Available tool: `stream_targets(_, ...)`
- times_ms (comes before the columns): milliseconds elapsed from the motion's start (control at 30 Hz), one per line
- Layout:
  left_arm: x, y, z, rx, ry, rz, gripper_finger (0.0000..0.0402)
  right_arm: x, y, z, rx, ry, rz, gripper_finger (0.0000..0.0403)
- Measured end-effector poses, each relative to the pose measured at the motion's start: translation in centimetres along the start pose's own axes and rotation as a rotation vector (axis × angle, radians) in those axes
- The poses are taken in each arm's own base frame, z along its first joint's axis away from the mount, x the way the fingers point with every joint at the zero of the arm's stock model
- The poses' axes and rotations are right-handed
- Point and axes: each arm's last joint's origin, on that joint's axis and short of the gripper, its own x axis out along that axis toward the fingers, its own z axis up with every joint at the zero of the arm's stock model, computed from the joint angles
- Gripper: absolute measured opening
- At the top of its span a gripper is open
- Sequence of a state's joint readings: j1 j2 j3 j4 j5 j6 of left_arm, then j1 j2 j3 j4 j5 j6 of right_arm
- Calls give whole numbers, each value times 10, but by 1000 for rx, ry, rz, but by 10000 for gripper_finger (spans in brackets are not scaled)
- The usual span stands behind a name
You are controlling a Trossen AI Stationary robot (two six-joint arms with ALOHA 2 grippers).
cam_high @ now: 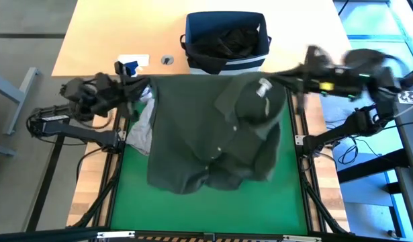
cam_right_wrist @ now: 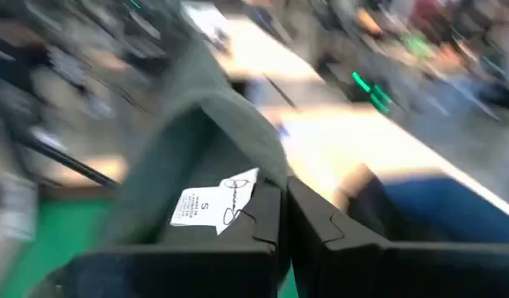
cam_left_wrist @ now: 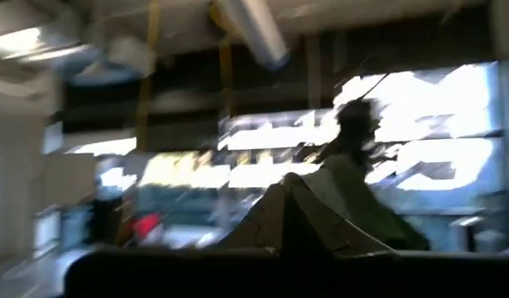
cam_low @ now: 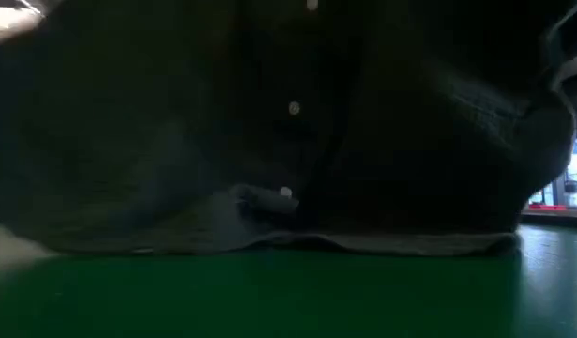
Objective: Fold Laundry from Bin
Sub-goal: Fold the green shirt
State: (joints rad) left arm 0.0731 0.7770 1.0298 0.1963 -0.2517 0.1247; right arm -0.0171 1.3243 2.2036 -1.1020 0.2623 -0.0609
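A dark olive green shirt (cam_high: pixel 213 134) spreads over a bright green mat (cam_high: pixel 213 208); small pale buttons run down its front, and a white label printed with dark lettering (cam_right_wrist: pixel 214 203) sits at its collar. A light grey garment (cam_high: pixel 143 124) shows beside the shirt's left edge. The bin (cam_high: pixel 226 42) is navy with a white stripe around its lower part, and black cloth (cam_high: pixel 226 37) fills its inside. The table (cam_high: pixel 112 33) is pale, light wood. Both arms are dark, nearly black, and the right gripper's fingers (cam_right_wrist: pixel 254 240) are black too. A small white and blue object (cam_high: pixel 132 65) lies near the mat's far left corner.
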Motion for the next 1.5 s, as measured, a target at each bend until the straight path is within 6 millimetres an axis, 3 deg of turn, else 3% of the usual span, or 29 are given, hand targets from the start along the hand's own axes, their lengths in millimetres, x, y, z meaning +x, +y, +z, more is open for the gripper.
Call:
stream_targets(200, 2, 13, -51, 127, 445, 225, 7, 66, -32, -54, 29, 321, -134, 10)
stream_targets(433, -7, 23, -131, 129, 758, 342, 7, 143, -64, -163, 81, 567, -195, 10)
stream_targets(567, -13, 30, -167, 151, 845, 420, 7, 165, -80, -212, 89, 550, -265, 10)
stream_targets(767, -15, 45, -195, 170, 874, 513, 8, 176, -101, -251, 104, 450, -402, 10)
stream_targets(933, -12, 57, -205, 174, 894, 570, 25, 188, -112, -269, 175, 412, -454, 21)
stream_targets(1067, -13, 66, -209, 193, 923, 592, 56, 199, -115, -275, 207, 419, -514, 64)
stream_targets(1167, -12, 67, -203, 165, 945, 545, 87, 198, -115, -268, 216, 468, -495, 107)
stream_targets(1233, -8, 64, -189, 127, 941, 471, 106, 191, -110, -253, 272, 519, -445, 134)
stream_targets(1367, -6, 52, -171, 11, 1008, 261, 133, 169, -82, -220, 409, 605, -265, 169)
stream_targets(1500, -11, 30, -172, -147, 1082, -11, 142, 157, -24, -201, 413, 580, -9, 182)
